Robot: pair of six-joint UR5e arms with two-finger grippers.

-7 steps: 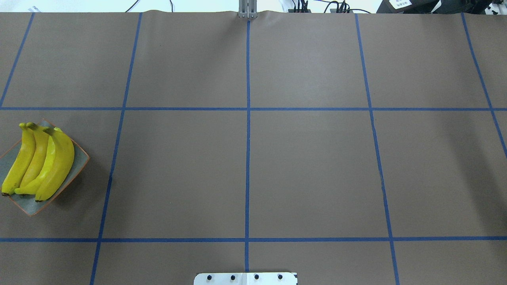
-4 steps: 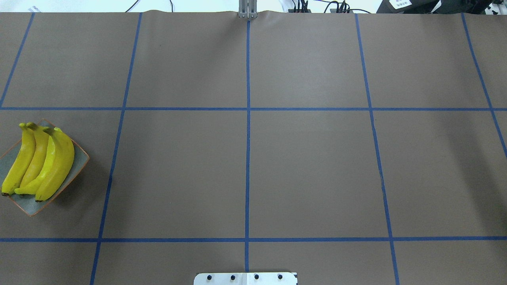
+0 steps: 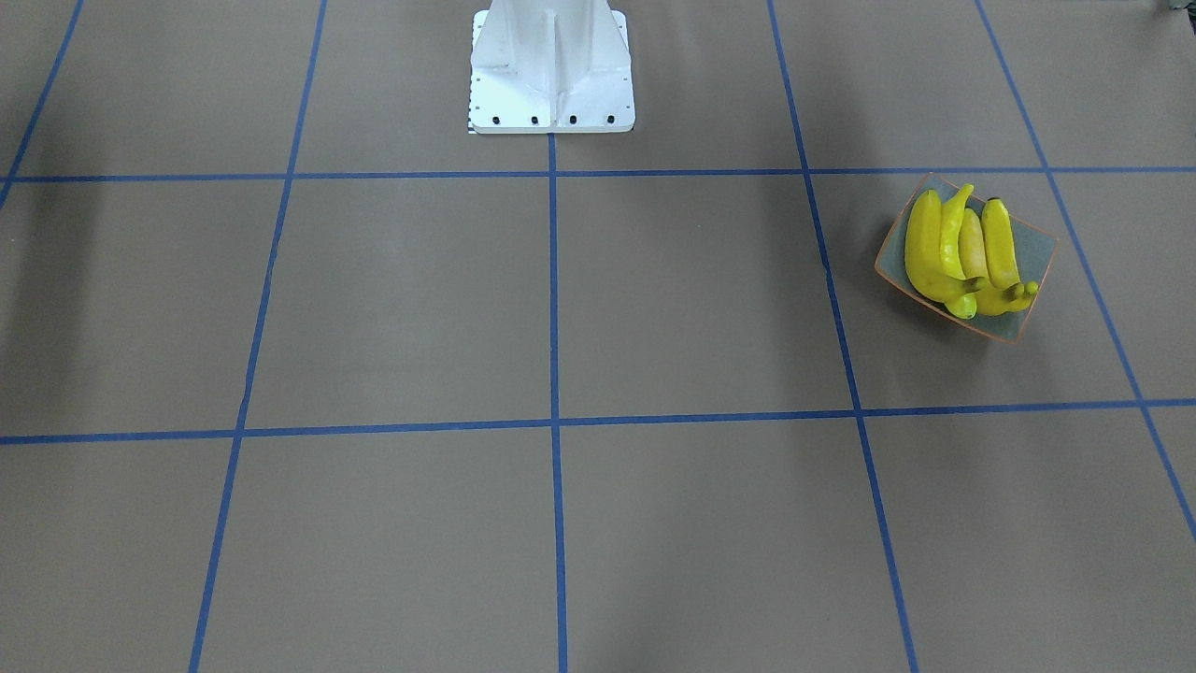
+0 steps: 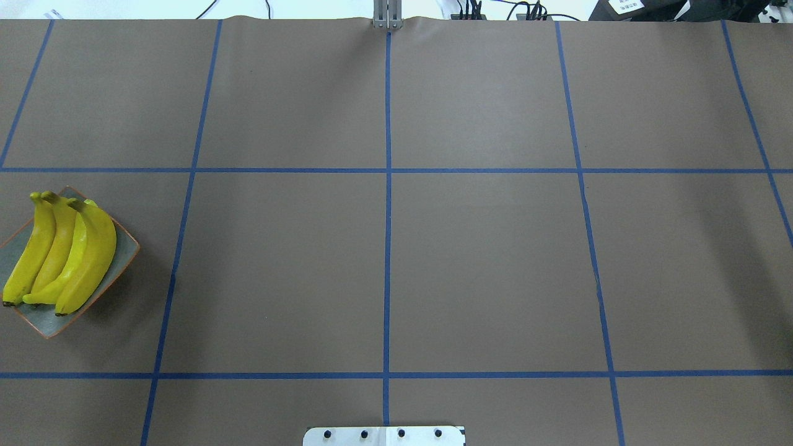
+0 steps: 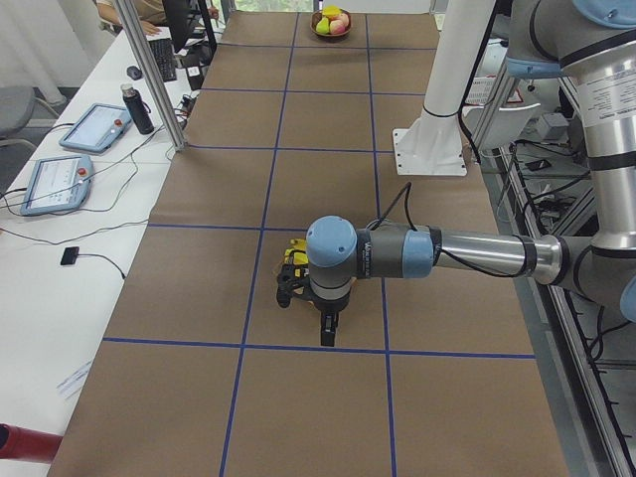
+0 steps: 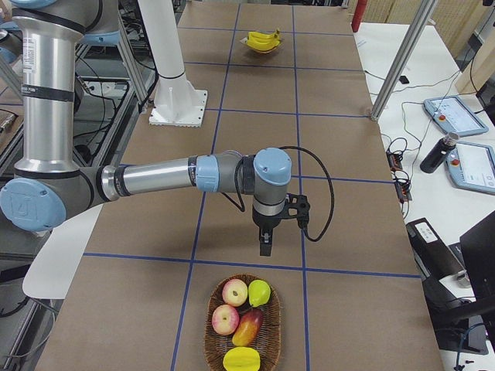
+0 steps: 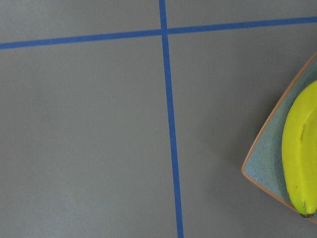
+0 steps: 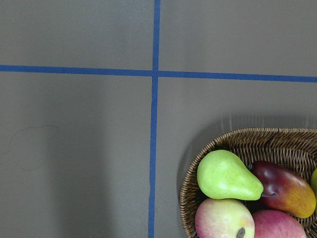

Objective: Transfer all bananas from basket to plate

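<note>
Four yellow bananas (image 4: 59, 254) lie side by side on the grey-green plate (image 4: 126, 251) with an orange rim, at the table's left edge. They also show in the front view (image 3: 962, 252) on the plate (image 3: 1035, 245). The left wrist view shows one banana (image 7: 299, 153) and the plate's corner (image 7: 262, 163). The wicker basket (image 6: 272, 332) holds apples, a pear, a mango and a starfruit, and no banana. My left gripper (image 5: 328, 333) hangs beside the plate and my right gripper (image 6: 265, 246) hangs just short of the basket. I cannot tell whether either is open or shut.
The robot's white base (image 3: 551, 70) stands at the middle of the near edge. The basket rim (image 8: 257, 136) with a green pear (image 8: 228, 176) fills the right wrist view's lower right. Blue tape lines grid the brown table. Operators' tablets (image 6: 464, 116) lie on the side desk.
</note>
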